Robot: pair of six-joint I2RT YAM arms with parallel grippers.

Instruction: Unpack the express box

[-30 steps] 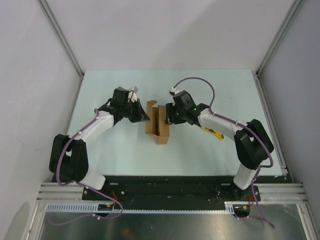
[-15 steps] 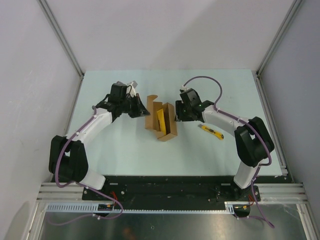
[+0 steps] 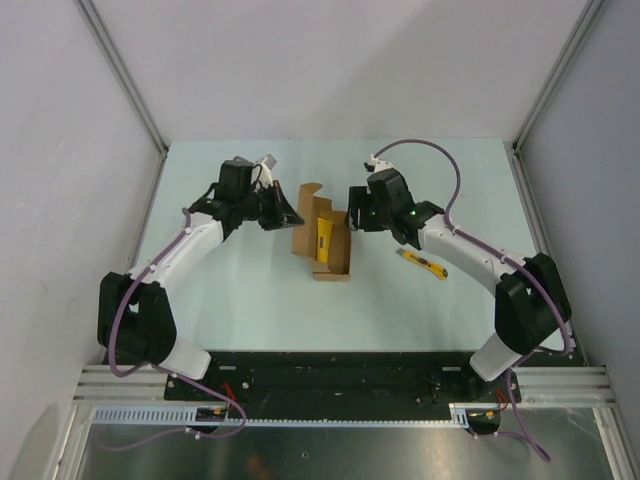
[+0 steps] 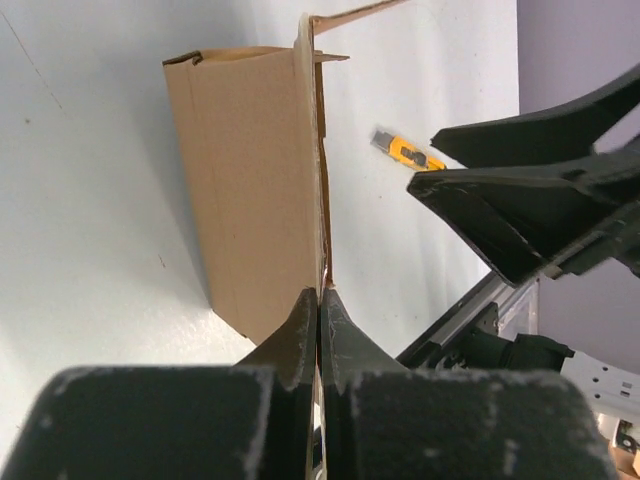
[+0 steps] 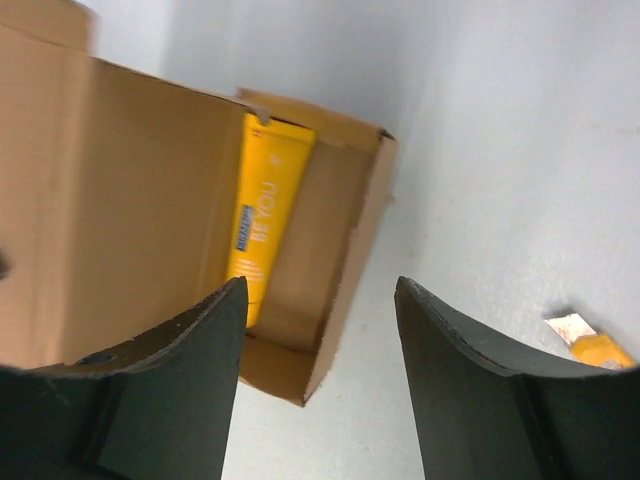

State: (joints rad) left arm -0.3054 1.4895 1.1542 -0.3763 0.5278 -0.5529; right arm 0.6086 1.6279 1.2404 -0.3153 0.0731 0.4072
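1. Brown cardboard: the express box (image 3: 341,256) lies at the centre of the overhead view. Its lid flap is thrown open toward the left, and a yellow packet (image 3: 325,237) lies lengthwise inside
2. The left gripper (image 3: 287,216) has its jaws pressed together on the thin edge of that flap. Its fingertips (image 4: 300,322) fill the bottom of the left wrist view and hide the grip point
3. Hidden: the left wrist view shows only the box's outer side, no interior. In the right wrist view the box runs off the left edge. The packet's (image 5: 265,228) print reads "BE YOU". The utility knife (image 3: 425,264) is cut off at the lower right
4. The right gripper (image 3: 353,214) has its jaws spread wide, just beside the box's right wall; contact cannot be told
5. Versus 1.0 s ago: the box was then nearly folded shut with the packet unseen. Since 0.5 s ago the right gripper has moved up-frame and its arm has swung rightward, while the left pinch is unchanged
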